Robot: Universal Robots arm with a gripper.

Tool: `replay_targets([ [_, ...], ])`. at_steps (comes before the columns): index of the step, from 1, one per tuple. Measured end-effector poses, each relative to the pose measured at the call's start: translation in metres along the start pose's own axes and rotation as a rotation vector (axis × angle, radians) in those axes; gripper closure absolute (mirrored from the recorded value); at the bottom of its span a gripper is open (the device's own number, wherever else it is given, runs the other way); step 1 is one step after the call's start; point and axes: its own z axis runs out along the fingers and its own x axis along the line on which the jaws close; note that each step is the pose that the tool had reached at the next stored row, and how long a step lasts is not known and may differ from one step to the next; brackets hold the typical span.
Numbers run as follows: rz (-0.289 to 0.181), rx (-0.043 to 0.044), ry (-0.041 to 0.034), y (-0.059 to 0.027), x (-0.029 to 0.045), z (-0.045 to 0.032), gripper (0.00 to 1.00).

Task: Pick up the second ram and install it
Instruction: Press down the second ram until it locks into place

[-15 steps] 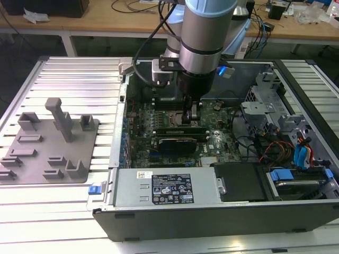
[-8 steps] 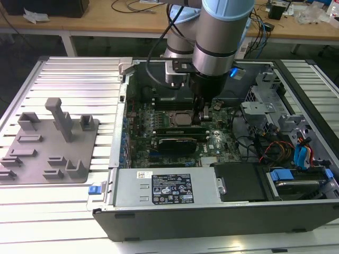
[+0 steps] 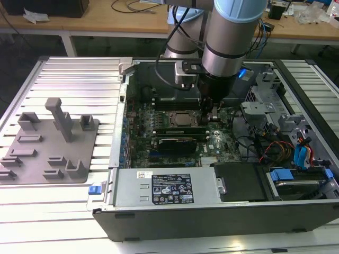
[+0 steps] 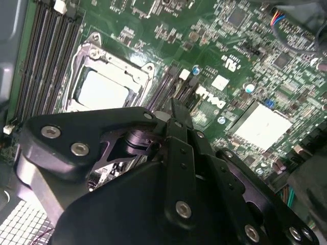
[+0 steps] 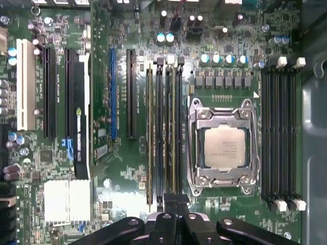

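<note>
Green, long and narrow, the second ram (image 5: 149,138) stands on edge in the slots beside the silver processor socket (image 5: 222,147), directly beneath the black gripper (image 5: 171,200), whose grip I cannot tell.

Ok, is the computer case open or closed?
Open: the case has no side panel on it, and the motherboard and processor lie exposed in the exterior view.

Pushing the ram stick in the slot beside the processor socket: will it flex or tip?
Likely stiff end to end: the ram is a thin board standing on edge in the motherboard. A sideways push from the tool might bend or crack it.
</note>
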Motion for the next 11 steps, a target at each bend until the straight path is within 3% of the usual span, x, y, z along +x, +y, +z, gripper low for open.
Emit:
replay_targets([
  [6, 0.0, 0.0, 0.0, -0.0019, -0.0011, 0.0025, 0.92],
  [11, 0.0, 0.0, -0.0005, -0.0018, -0.0031, 0.011, 0.92],
])
